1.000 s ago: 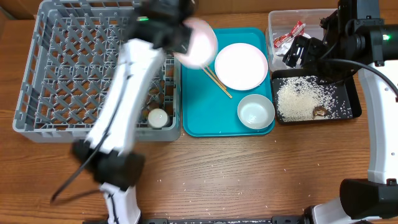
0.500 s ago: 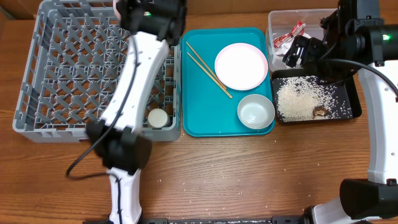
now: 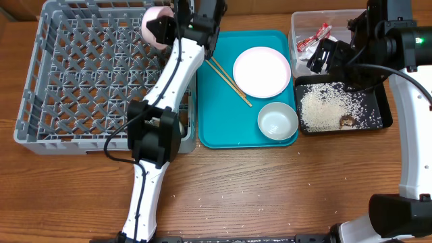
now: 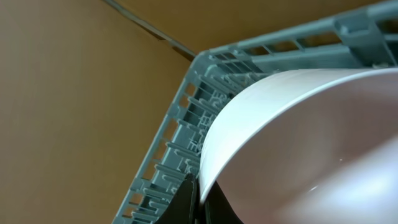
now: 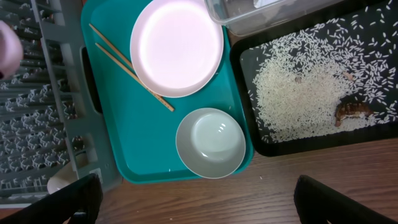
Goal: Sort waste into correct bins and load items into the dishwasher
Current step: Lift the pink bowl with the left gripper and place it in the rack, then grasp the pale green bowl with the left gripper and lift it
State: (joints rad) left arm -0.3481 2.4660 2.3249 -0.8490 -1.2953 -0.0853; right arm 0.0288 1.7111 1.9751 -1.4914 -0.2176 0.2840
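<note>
The large square grey plastic dish rack (image 3: 81, 81) lies beneath your left end effector (image 3: 169, 28), which is pinching the rim of a round pink bowl (image 3: 154, 27) at the rack's far right corner. The shallow black rectangular tray (image 3: 378, 98) of loose white rice (image 3: 320, 108) sits under your right end effector (image 3: 324, 57), which is spread wide, holding nothing
</note>
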